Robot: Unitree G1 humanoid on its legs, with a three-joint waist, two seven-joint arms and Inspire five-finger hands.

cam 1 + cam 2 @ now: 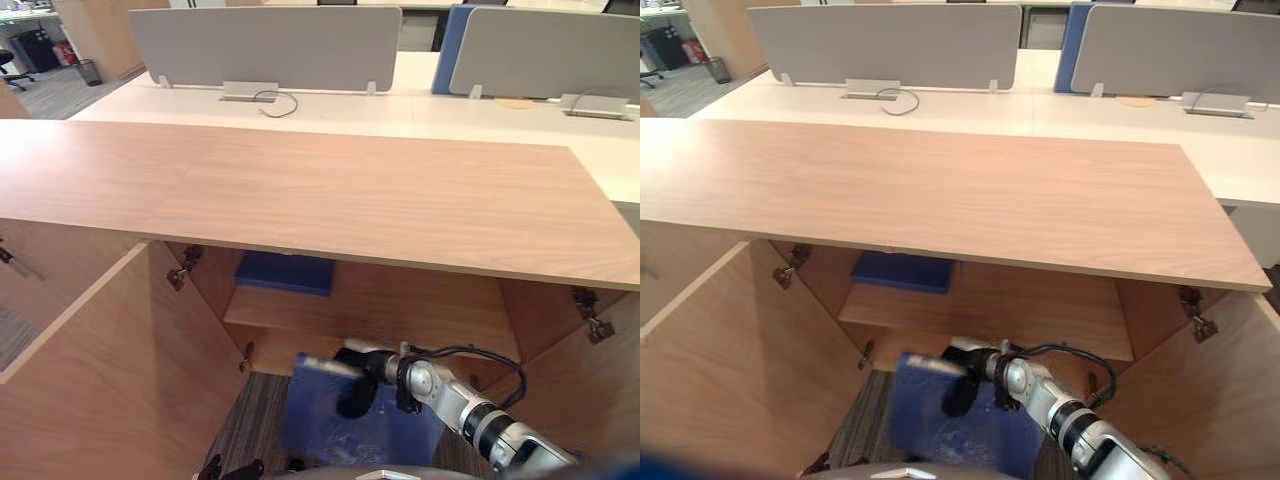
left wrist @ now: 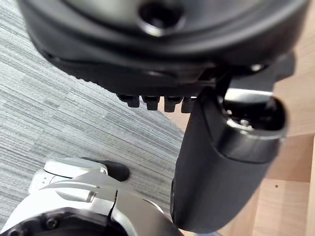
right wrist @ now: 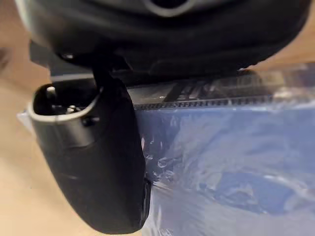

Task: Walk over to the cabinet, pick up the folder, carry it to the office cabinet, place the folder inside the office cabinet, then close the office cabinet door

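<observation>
The office cabinet (image 1: 330, 190) stands before me with both doors swung open: the left door (image 1: 100, 380) and the right door (image 1: 590, 400). My right hand (image 1: 355, 385) is low in front of the opening, shut on a translucent blue folder (image 1: 330, 430) held upright below the inner shelf (image 1: 400, 310). In the right wrist view the thumb (image 3: 93, 162) presses the folder (image 3: 236, 167) on its glossy face near the spine. My left hand (image 2: 221, 167) hangs over the grey carpet with relaxed fingers and holds nothing.
A second blue folder (image 1: 285, 272) lies flat on the shelf at the left, under the cabinet top. Behind the cabinet are white desks (image 1: 400, 100) with grey divider screens (image 1: 265, 45). Grey carpet (image 2: 59, 113) lies between the open doors.
</observation>
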